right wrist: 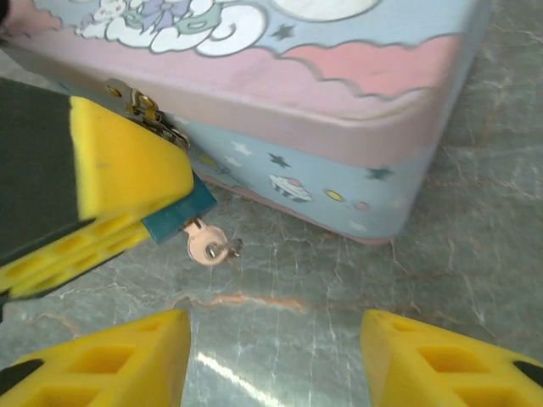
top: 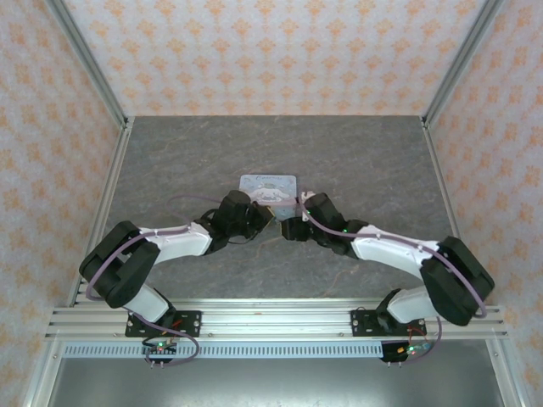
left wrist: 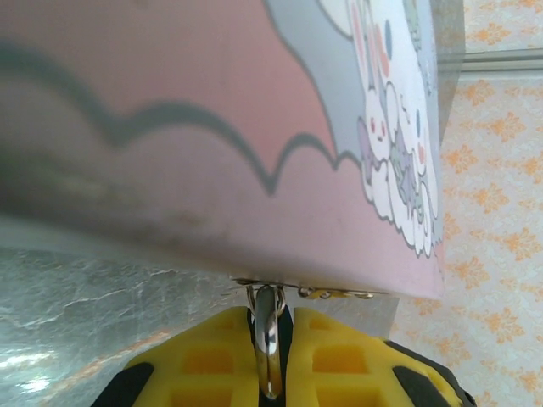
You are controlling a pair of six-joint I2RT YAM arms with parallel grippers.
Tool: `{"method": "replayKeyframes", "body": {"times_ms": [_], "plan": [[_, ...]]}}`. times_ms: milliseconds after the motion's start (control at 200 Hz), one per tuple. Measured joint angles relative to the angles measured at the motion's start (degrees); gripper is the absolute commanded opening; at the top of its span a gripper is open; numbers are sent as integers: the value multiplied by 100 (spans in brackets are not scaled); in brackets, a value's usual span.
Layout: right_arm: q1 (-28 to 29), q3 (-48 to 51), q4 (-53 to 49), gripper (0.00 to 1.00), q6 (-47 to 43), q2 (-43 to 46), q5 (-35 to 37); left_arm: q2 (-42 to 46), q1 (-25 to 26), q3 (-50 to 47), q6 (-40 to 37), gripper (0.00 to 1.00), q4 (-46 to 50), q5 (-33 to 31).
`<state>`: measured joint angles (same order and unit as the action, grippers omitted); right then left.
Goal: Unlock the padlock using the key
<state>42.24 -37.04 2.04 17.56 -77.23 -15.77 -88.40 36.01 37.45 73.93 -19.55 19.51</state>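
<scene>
Key (right wrist: pixel 208 247) in padlock (right wrist: pixel 176 218), beyond right tool (right wrist: pixel 276 360)

My left pincer (left wrist: pixel 271 320), yellow ribbed pads at six o'clock, is clamped on the padlock's thin silver metal shackle (left wrist: pixel 270 356). It reaches up to the small metal hasp (left wrist: pixel 327 293) of the pink-lidded rectangular tin (left wrist: pixel 195 178), whose white cartoon rabbit (left wrist: pixel 394 144) sits at two o'clock.

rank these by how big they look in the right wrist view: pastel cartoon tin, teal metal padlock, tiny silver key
1. pastel cartoon tin, by far largest
2-3. teal padlock and silver key: unsure, padlock mostly hidden behind a yellow finger
</scene>
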Motion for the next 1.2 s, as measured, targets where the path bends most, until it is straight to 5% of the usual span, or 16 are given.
{"method": "replayKeyframes", "body": {"times_ms": [300, 571, 826, 1201], "plan": [[-28, 686, 1091, 62, 1735, 343, -533, -179, 81, -260, -199, 45, -79, -42], [42, 693, 2092, 63, 2736, -302, -695, 350, 79, -350, -444, 74, 208, -197], [15, 136, 2328, 63, 2999, -1154, -667, 1331, -186, -68, -909, 80, 1268, -450], [-833, -728, 2258, 57, 2586, -1596, -778, 920, -1010, 1416, -1954, 81, 2697, -452]]}}
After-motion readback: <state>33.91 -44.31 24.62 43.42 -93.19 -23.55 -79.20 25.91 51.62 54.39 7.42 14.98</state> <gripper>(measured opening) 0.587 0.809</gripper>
